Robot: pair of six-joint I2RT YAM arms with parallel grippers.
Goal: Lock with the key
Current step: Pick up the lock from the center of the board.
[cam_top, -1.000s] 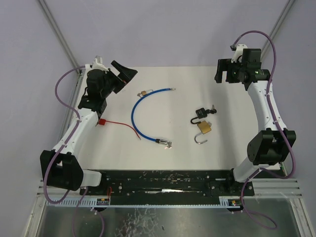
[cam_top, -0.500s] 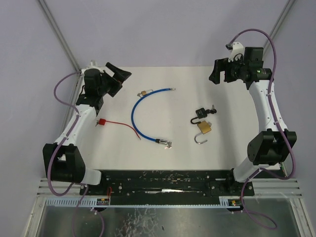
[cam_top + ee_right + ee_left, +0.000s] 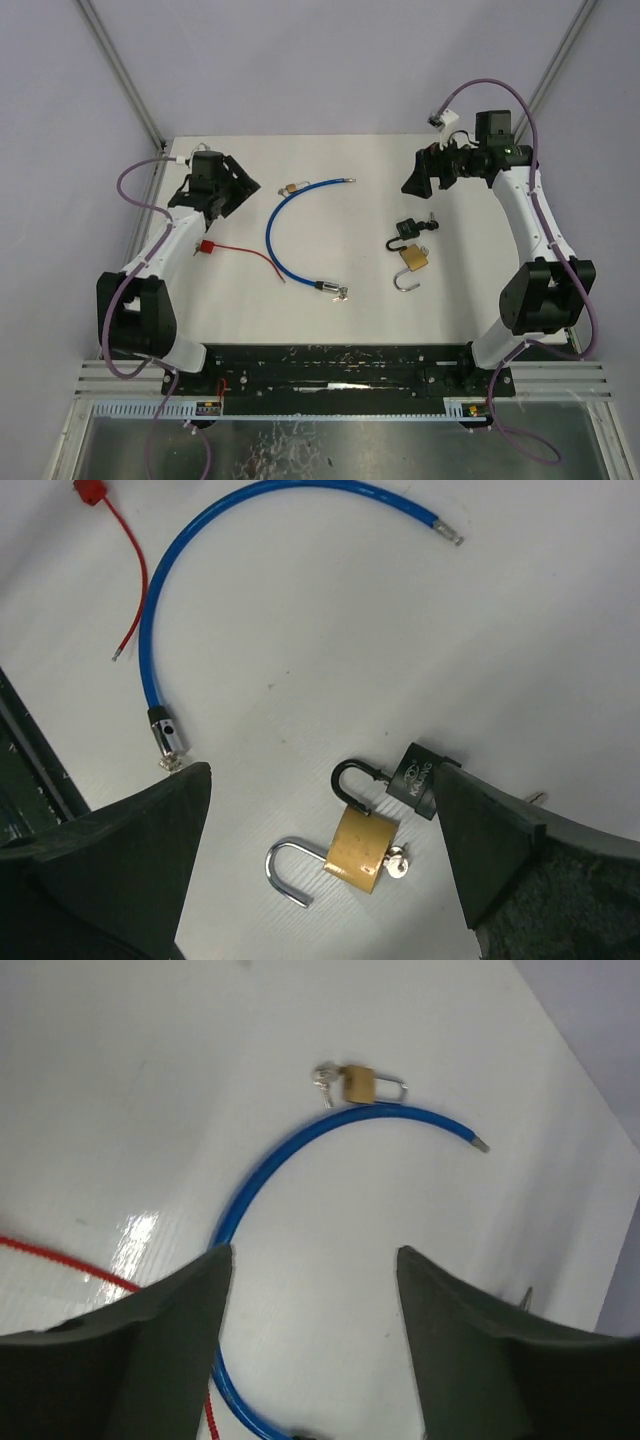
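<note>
**Clearances.** The white desk [image 3: 480,300] has bare surface along its far edge and in the strip between the blue cable [image 3: 272,225] and the two padlocks at centre right. The left claw [image 3: 228,186] hangs above the far left corner, close to the desk's left edge. The right claw [image 3: 418,178] hangs above the far right area, inboard of the right edge. Both are clear of the desk. A red wire [image 3: 240,249] lies near the left edge, beside the cable.

**Claw state.** Left claw: jaws apart, nothing between them. Right claw: jaws wide apart, nothing held.

**Task item.** The brass padlock [image 3: 365,848] lies flat at centre right of the desk, under the right claw. Its silver shackle is swung open. A key [image 3: 397,863] sits in the body. The shackle of a black padlock [image 3: 415,778] touches the brass body on its far side.
</note>
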